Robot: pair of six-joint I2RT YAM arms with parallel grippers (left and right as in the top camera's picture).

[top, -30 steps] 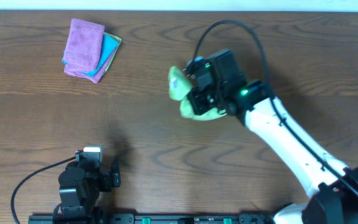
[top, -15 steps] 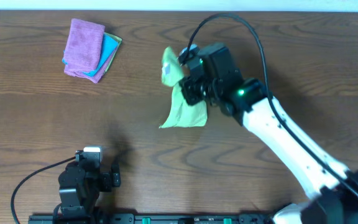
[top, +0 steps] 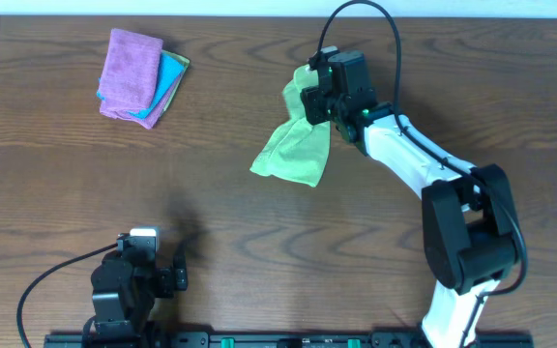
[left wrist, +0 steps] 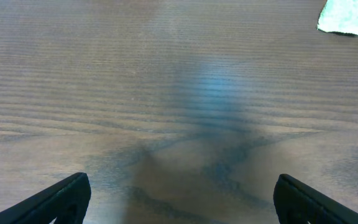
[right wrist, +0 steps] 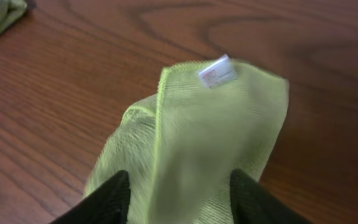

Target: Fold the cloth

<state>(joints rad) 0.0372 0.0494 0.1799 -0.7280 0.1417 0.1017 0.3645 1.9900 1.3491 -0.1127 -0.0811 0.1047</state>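
From above, the right gripper [top: 312, 100] sits toward the far side of the table [top: 259, 251], open above the upper end of the cloth [top: 293, 155]. That end has been let go. The lower end fans out to the left and appears to trail on the wood. We judge that letting go of that end leaves the cloth lying on the table, so it can be laid out for a fold. A stack [top: 138, 82] of folded cloths lies well apart at the far left. The left arm [top: 124, 285] sits at the near edge, clear of the work.

In the left wrist view, the left gripper [left wrist: 182, 183] is spread wide and holds nothing, with bare wood under it. A pale green scrap in the top right corner is probably the cloth.

In the right wrist view, the two dark fingers [right wrist: 114, 196] are opening above the cloth. It lies loose beneath them, and a white tag [right wrist: 216, 71] shows on its far edge.
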